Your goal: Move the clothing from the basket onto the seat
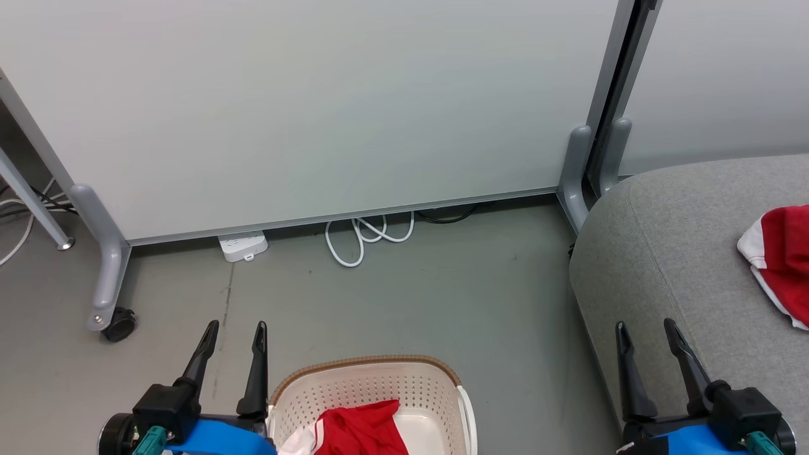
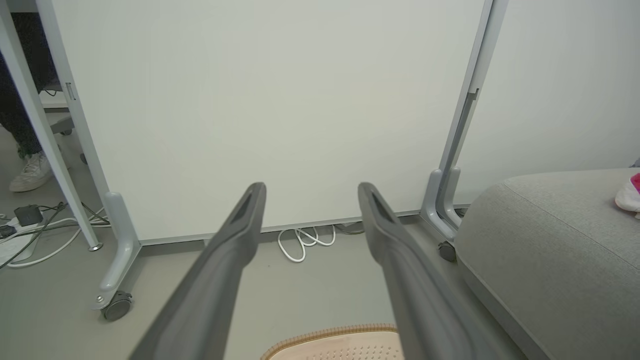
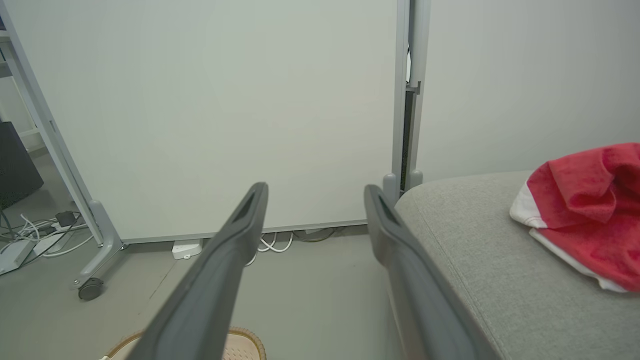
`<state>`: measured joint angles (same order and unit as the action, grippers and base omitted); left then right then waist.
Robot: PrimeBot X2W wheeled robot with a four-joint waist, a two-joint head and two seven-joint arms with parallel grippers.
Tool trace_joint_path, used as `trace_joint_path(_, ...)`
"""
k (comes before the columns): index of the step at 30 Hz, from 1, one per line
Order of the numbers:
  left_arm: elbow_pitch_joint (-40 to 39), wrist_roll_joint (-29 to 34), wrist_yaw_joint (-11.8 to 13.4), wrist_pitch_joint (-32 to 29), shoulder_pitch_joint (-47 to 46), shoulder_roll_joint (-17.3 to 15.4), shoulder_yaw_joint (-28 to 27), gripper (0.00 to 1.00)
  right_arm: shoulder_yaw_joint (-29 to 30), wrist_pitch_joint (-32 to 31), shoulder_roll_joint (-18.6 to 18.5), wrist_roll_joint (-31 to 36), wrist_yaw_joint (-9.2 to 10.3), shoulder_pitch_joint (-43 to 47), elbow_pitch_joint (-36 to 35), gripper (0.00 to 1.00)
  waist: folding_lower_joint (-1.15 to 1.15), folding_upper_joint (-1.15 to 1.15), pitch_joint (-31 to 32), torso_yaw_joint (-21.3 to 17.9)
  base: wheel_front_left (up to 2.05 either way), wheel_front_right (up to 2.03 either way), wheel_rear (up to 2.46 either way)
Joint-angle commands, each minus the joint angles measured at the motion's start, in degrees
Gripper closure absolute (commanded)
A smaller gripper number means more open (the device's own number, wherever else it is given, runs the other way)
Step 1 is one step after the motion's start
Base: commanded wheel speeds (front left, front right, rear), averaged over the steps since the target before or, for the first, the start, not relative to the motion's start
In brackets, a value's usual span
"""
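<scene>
Currently, the dark fingers (image 1: 257, 366) of the left gripper (image 1: 236, 328) and right gripper (image 1: 646, 327) are held spread and empty. One crumpled red-and-white garment (image 1: 363, 430) is heaped in the cream perforated basket (image 1: 379, 379). Another red garment (image 1: 784, 253) is laid on the grey upholstered seat (image 1: 663, 253). With a shallow pinch, the cloth could be dropped on the floor (image 1: 442, 297). Bunched as it is, its long axis cannot be told.

I take this for an office or test space: tall pale partition panels (image 1: 316, 114) in grey metal frames stand on castors (image 1: 119, 325) over a smooth grey floor (image 1: 411, 303). A white power strip (image 1: 242, 246) and looped cable (image 1: 366, 237) lie at a panel's foot, and past its edge I see a person's white shoe (image 2: 31, 172).
</scene>
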<state>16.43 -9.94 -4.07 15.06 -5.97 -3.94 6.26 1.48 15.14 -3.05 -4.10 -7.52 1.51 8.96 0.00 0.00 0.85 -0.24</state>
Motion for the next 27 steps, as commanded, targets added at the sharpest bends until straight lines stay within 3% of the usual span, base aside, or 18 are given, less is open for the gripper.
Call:
trace_joint_path(1, 0.23, 0.33, -0.11, 0.18, 0.17, 0.08, -0.21, 0.0, -0.08, 0.01, 0.24, -0.15, 0.06, 0.5, 0.15, 0.0, 0.0, 0.0, -0.01, 0.02, 0.0, 0.0, 0.0)
trace_joint_path(11, 6.5, 3.04, -2.76, 0.17, -7.63, 0.21, 5.51, 0.0, -1.34, 0.01, 0.23, -0.69, 0.06, -2.05, 0.52, 0.0, 0.0, 0.0, -1.86, -1.24, 0.0, 0.0, 0.0)
trace_joint_path(17, 13.62, 3.35, -3.37, 0.16, -15.33, -0.69, 11.04, 0.0, -1.31, 0.01, 0.22, -0.8, 0.06, -5.04, -0.72, 0.0, 0.0, 0.0, -6.74, -3.37, 0.0, 0.0, 0.0)
trace_joint_path(27, 27.22, 0.8, -3.4, 0.17, -27.58, -3.79, 26.42, 0.0, -1.5, 0.01, 0.21, -1.21, 0.06, -12.37, -2.5, 0.0, 0.0, 0.0, -17.08, -7.07, 0.0, 0.0, 0.0)
